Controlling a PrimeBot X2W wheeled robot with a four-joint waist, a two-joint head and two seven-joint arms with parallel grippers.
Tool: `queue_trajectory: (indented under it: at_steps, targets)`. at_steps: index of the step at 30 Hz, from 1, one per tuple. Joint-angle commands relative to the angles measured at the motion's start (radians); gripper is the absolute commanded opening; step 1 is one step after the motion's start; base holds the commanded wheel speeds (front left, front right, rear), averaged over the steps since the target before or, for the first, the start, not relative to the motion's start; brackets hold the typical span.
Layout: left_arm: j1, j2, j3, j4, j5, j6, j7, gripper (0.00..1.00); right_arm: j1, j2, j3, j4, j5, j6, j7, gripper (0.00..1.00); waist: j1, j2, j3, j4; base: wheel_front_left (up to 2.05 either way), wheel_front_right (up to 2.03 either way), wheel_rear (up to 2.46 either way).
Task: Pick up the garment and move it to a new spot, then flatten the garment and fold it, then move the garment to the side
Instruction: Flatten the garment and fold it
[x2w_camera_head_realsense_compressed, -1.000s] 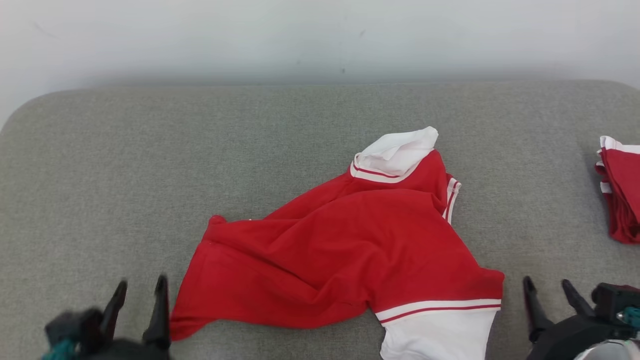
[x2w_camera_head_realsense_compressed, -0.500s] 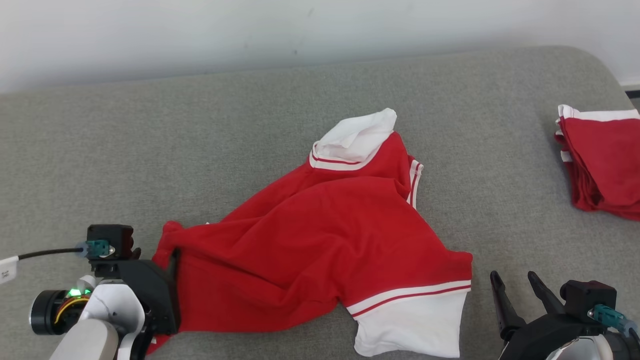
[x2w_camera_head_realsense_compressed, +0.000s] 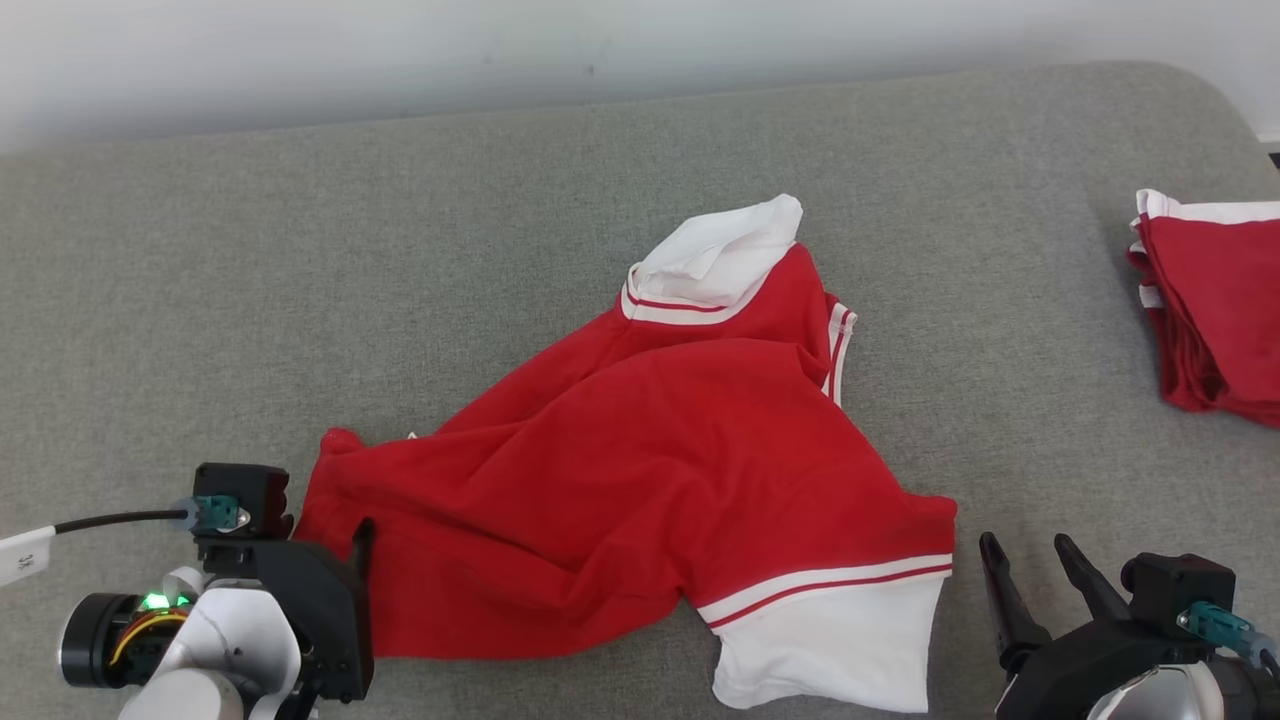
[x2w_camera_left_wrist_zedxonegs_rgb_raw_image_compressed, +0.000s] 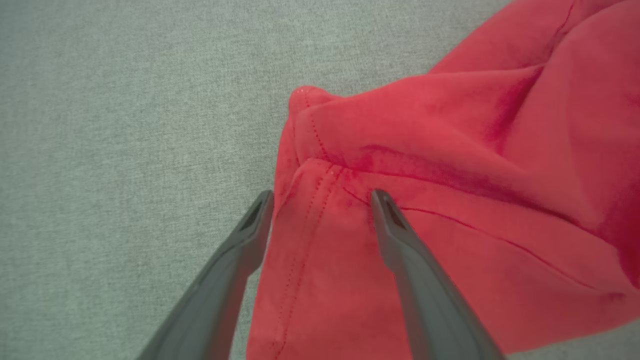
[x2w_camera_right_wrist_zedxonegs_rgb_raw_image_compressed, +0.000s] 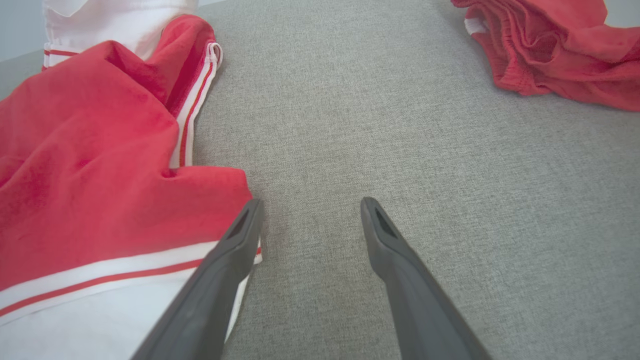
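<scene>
The garment is red with white, red-striped ends and lies crumpled in the middle of the grey padded surface. My left gripper hangs over its left hem. In the left wrist view the left gripper is open, with the stitched red edge between the two fingers and nothing pinched. My right gripper is open just right of the garment's white lower end. In the right wrist view the right gripper stands over bare grey padding, its left finger beside the striped hem.
A pile of folded red garments with white trim sits at the surface's right edge, also in the right wrist view as a red pile. A pale wall runs along the back. Bare grey padding lies left of and behind the garment.
The head camera has shifted, so the whole picture moved. My left arm has come up and in from the lower left to the garment's left hem. The right gripper stays open beside the white end.
</scene>
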Motion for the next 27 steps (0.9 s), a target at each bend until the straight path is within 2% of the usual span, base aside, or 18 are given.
queue_trajectory:
  at_steps: [1,8,9,10,11,12,13,15,24,25,26,27]
  targets:
    - [0.007,0.006,-0.001,-0.002,0.003,-0.005,0.005,1.00,-0.009,0.002,0.003,0.002,0.008,-0.003,-0.007,1.00,-0.0001,-0.0001,0.004,0.002,0.00,0.00,0.00]
    - [-0.062,-0.010,0.006,0.036,0.007,-0.007,-0.031,1.00,-0.023,0.002,0.012,0.011,0.013,-0.003,-0.014,1.00,-0.0001,-0.0001,0.021,0.005,0.00,0.00,0.00]
    - [-0.072,-0.008,0.004,0.044,0.009,-0.010,-0.028,0.95,-0.023,0.002,0.012,0.012,0.012,-0.003,-0.015,1.00,-0.0001,-0.0001,0.023,0.005,0.00,0.00,0.00]
    - [-0.081,-0.004,0.000,0.049,0.014,-0.013,-0.022,0.80,-0.024,0.002,0.012,0.013,0.011,-0.003,-0.015,1.00,-0.0001,-0.0001,0.025,0.005,0.00,0.00,0.00]
    - [-0.088,0.000,-0.006,0.054,0.015,-0.016,-0.009,0.72,-0.024,0.002,0.012,0.014,0.010,-0.003,-0.016,1.00,-0.0001,-0.0001,0.026,0.005,0.00,0.00,0.00]
    - [-0.089,0.002,-0.014,0.058,0.011,-0.020,0.007,0.45,-0.024,0.002,0.012,0.014,0.010,-0.003,-0.016,1.00,-0.0001,-0.0001,0.027,0.005,0.00,0.00,0.00]
    - [-0.088,0.009,-0.020,0.058,0.014,-0.022,0.024,0.38,-0.024,0.002,0.011,0.015,0.010,-0.003,-0.016,1.00,-0.0001,-0.0001,0.027,0.005,0.00,0.00,0.00]
    - [-0.081,0.021,-0.034,0.045,0.020,-0.023,0.055,0.31,-0.024,0.002,0.008,0.015,0.012,-0.003,-0.017,1.00,-0.0001,-0.0001,0.029,0.004,0.00,0.00,0.00]
    - [-0.022,0.053,-0.055,-0.047,0.025,0.000,0.123,0.30,-0.020,0.003,-0.005,0.015,0.013,-0.003,-0.014,1.00,-0.0001,-0.0001,0.037,0.019,0.00,0.00,0.00]
    - [-0.015,0.056,-0.054,-0.056,0.023,0.000,0.127,0.22,-0.022,0.002,-0.005,0.015,0.012,-0.003,-0.014,1.00,-0.0001,-0.0001,0.038,0.021,0.00,0.00,0.00]
    - [-0.010,0.060,-0.053,-0.062,0.023,0.003,0.127,0.08,-0.024,0.002,-0.004,0.015,0.011,-0.003,-0.012,1.00,-0.0001,-0.0001,0.038,0.023,0.00,0.00,0.00]
    - [-0.006,0.060,-0.053,-0.068,0.022,0.007,0.126,0.00,-0.027,0.002,-0.003,0.015,0.011,-0.003,-0.011,1.00,-0.0001,-0.0001,0.039,0.025,0.00,0.00,0.00]
